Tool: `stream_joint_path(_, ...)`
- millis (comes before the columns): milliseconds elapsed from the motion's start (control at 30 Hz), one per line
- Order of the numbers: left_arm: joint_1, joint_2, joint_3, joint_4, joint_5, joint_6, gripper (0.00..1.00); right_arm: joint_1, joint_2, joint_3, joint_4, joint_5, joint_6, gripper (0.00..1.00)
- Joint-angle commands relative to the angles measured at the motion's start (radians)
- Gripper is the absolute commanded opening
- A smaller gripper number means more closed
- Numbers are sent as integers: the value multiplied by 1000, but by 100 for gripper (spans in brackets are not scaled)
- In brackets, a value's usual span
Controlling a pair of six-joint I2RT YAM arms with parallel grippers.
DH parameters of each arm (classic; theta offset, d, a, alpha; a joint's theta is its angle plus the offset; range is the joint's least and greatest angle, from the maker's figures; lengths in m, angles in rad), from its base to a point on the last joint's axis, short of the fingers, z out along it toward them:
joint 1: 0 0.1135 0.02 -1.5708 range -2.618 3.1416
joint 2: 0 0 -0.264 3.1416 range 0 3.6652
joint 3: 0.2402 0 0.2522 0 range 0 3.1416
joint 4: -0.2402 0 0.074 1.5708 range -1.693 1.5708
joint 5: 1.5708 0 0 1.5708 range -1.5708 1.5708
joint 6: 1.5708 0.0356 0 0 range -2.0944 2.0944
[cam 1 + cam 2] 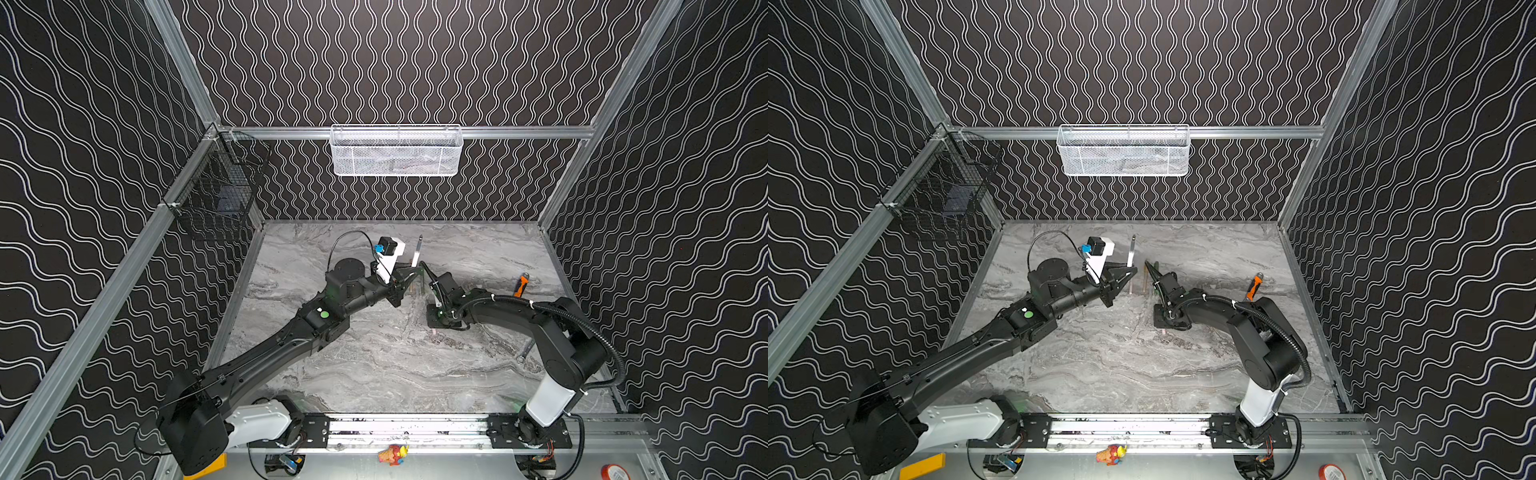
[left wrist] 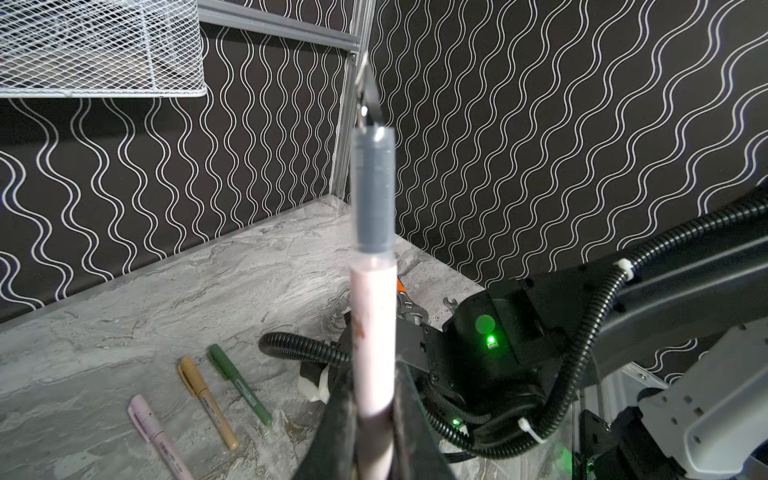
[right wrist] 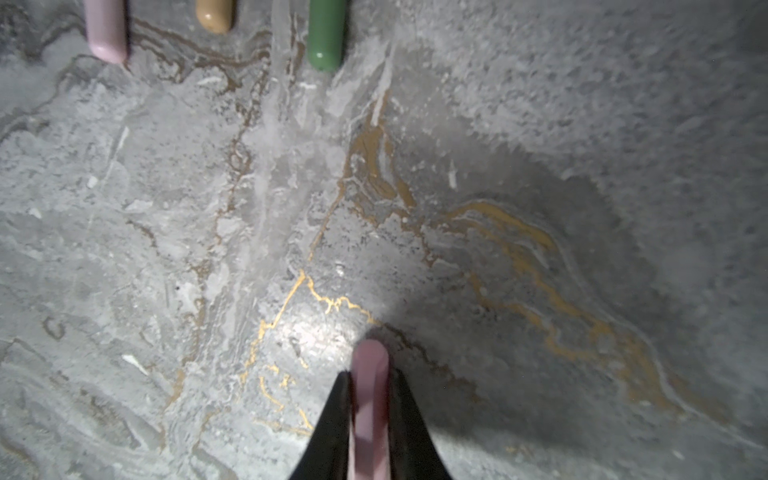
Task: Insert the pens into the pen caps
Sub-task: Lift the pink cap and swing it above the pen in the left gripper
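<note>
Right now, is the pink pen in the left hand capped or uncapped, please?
Uncapped: the pink pen shows a bare grey section and dark nib above the left hand.

Black wavy-lined walls [image 1: 395,62], grey marble tabletop [image 1: 395,374], white mesh basket [image 1: 397,151], black wire basket [image 1: 220,195]

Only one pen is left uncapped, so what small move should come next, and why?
Probably lift the right hand, gripping the pink cap low over the table, toward the pink pen in the left hand; its grey tip is bare.

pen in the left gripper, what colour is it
Pale pink pen, grey near the tip; best seen in left wrist view.
</note>
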Motion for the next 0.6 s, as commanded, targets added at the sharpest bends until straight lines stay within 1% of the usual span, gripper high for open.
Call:
stream_joint_path(0, -1, 1, 10, 20, 0, 12, 0, 2, 1, -3, -37, 18, 7, 17)
stream_joint_path(167, -2, 1, 9, 16, -1, 15, 0, 14, 23, 16, -54, 39, 4, 13)
stream_joint_path(267, -2, -4, 7, 16, -9, 19, 0, 14, -7, 3, -31, 36, 4, 12)
stream_joint_path(333, -1, -3, 7, 16, -7, 21, 0, 14, -76, -27, 26, 26, -15, 12)
stream_joint_path(433, -2, 2, 6, 15, -10, 26, 0, 13, -224, -96, 149, 27, -30, 10)
stream_joint_path(567, -2, -3, 5, 17, -15, 34, 0, 14, -455, -229, 371, 11, -71, 9)
